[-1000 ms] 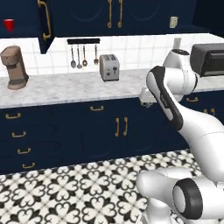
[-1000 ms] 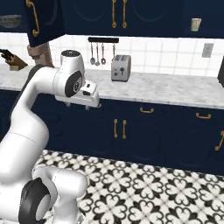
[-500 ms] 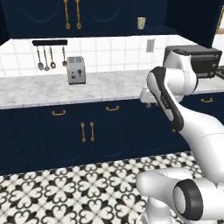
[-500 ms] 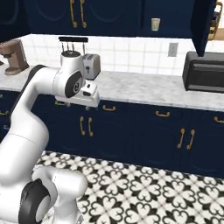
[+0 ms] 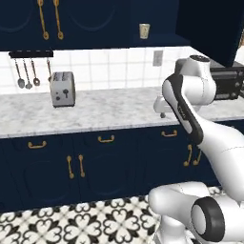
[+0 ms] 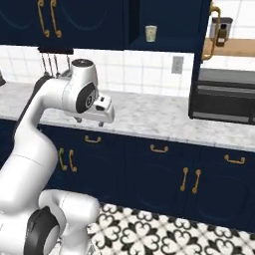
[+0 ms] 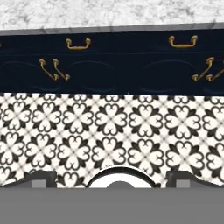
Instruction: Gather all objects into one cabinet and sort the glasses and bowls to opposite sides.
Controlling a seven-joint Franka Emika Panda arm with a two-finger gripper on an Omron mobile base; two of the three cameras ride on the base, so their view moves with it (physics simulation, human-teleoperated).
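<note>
A small beige handleless cup (image 5: pixel 144 31) (image 6: pixel 151 33) stands alone inside an open dark navy wall cabinet (image 6: pixel 169 25). The cabinet's door (image 5: pixel 209 24) swings out to the right and carries a curved brass handle (image 6: pixel 215 30). My gripper (image 6: pixel 89 121) (image 5: pixel 162 113) hangs over the floor, short of the counter, well below and left of the cup, pointing down. Its fingertips (image 7: pixel 41 177) stand wide apart with nothing between them, so it is open. The hand view looks down on the tiled floor and base cabinets. The bowl, red cup and mug are out of view.
A marble counter (image 5: pixel 109 112) runs across with a toaster (image 5: pixel 63 89) on the left and hanging utensils (image 5: pixel 28 74) behind. A black microwave (image 6: pixel 224 97) sits at the right under the open door. Navy base cabinets (image 7: pixel 113 65) and patterned floor (image 7: pixel 109 131) lie below.
The whole scene has slid left in both base views, so the camera has moved rightward along the counter. The open cabinet with the beige cup has come nearer. The gripper stays open.
</note>
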